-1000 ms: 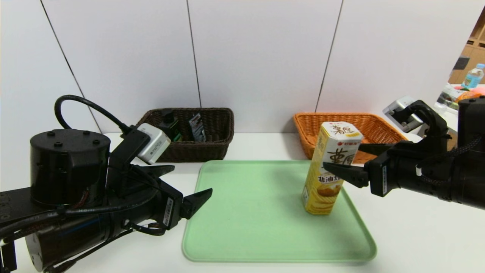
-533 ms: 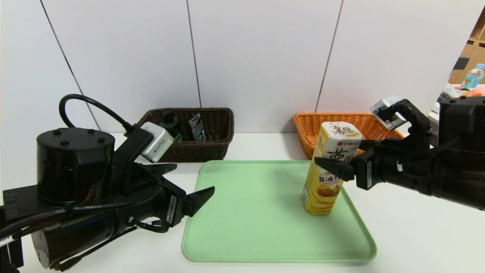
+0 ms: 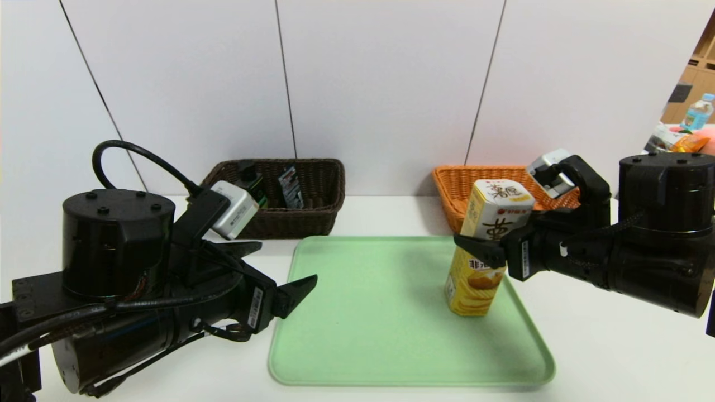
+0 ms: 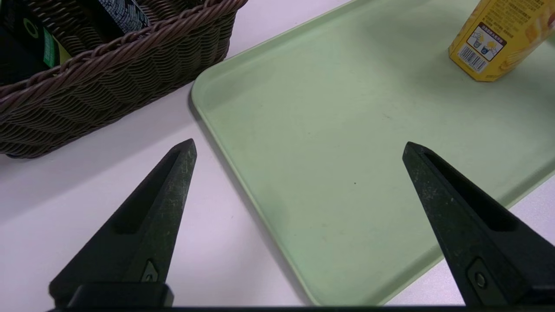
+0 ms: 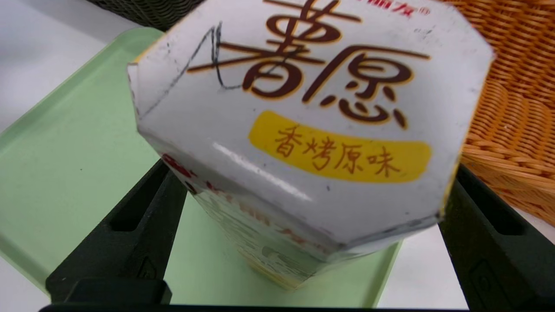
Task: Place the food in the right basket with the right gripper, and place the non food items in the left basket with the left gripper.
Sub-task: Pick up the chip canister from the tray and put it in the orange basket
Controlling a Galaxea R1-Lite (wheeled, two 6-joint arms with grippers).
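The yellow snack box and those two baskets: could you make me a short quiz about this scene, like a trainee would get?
1. True or false: the snack box stands upright on the green tray.
2. Which basket already holds items? A) brown basket B) orange basket
3. Fill in: the right hand has its open fingers on either side of the ____, while the left hand hangs open over the tray's near left edge.

Key: 1 true; 2 A; 3 snack box.
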